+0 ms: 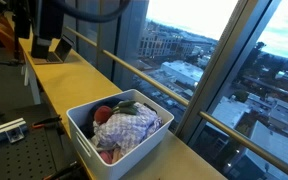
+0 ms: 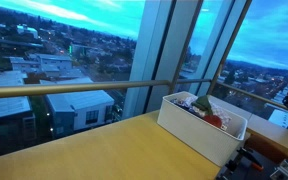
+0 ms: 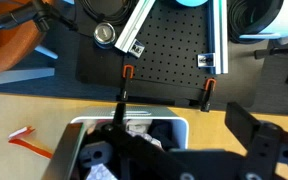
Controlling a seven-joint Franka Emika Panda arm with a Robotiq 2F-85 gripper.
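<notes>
Gripper (image 3: 174, 160) wide open, holding nothing, hovers w/ white bin (image 3: 164, 122) off to the side; bin walls corral checkered cloth (image 1: 124, 128).

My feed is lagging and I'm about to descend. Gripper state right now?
Gripper: open, jaws wide apart, holding nothing, off to the side of the white bin.
</notes>
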